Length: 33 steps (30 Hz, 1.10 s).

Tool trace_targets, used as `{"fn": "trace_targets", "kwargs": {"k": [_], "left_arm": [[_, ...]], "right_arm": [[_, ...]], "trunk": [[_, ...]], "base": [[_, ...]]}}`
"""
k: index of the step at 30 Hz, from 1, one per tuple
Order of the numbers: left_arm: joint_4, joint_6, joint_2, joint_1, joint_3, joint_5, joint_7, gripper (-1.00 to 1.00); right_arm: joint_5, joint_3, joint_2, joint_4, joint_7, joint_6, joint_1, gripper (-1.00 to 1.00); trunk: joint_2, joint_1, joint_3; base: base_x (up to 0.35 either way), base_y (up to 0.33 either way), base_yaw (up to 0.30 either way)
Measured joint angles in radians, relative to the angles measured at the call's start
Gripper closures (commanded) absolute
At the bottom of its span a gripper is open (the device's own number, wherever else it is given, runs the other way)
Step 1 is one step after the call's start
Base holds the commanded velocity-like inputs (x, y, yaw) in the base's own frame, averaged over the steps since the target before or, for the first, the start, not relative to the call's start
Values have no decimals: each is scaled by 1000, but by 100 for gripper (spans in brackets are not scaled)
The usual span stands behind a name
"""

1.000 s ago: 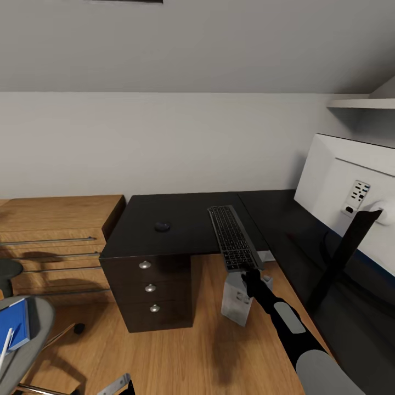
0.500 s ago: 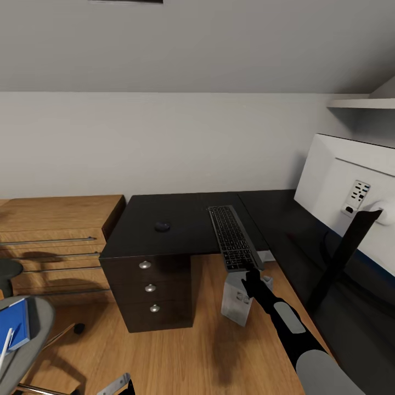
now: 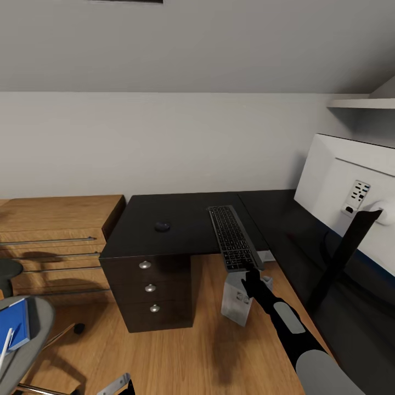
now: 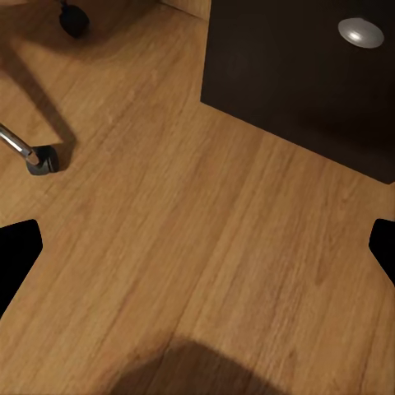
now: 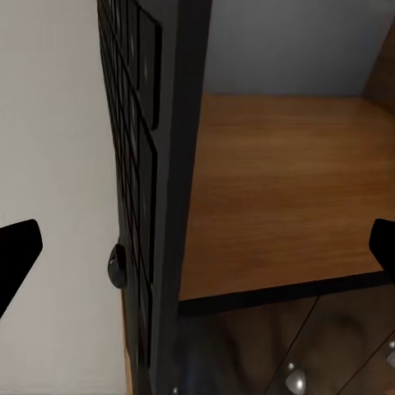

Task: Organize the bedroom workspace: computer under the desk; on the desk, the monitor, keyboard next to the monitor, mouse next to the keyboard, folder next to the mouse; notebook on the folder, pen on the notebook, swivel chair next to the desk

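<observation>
Black-and-grey right arm (image 3: 288, 323), black tool (image 3: 249, 272)

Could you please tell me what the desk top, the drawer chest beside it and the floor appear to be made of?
The desk top looks like glossy black laminate or lacquer, as it shows faint reflections. The drawer chest looks like light wood or veneer with visible grain and slim metal handles. The floor looks like warm wood planks or laminate, with grain lines showing in the left wrist view.

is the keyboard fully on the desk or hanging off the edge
Hanging off: the keyboard's near end juts past the desk edge, above the floor, by the right gripper.
</observation>
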Motion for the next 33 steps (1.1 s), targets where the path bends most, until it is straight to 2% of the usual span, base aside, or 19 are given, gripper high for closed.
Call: {"fn": "trace_targets", "kwargs": {"k": [12,27,33], "left_arm": [[1,-2,1,0,0,-1,-2,-100],[1,0,1,0,-1,-3,-2,-100],[1,0,2,0,0,-2,-2,-100]], "right_arm": [[1,2,1,0,0,0,0,-100],[1,2,1,0,1,0,0,-100],[1,2,1,0,1,-1,0,-100]], "trunk": [[0,0,0],[105,-57,47],[105,-58,47]], "base": [[0,0,0],[0,0,0],[0,0,0]]}}
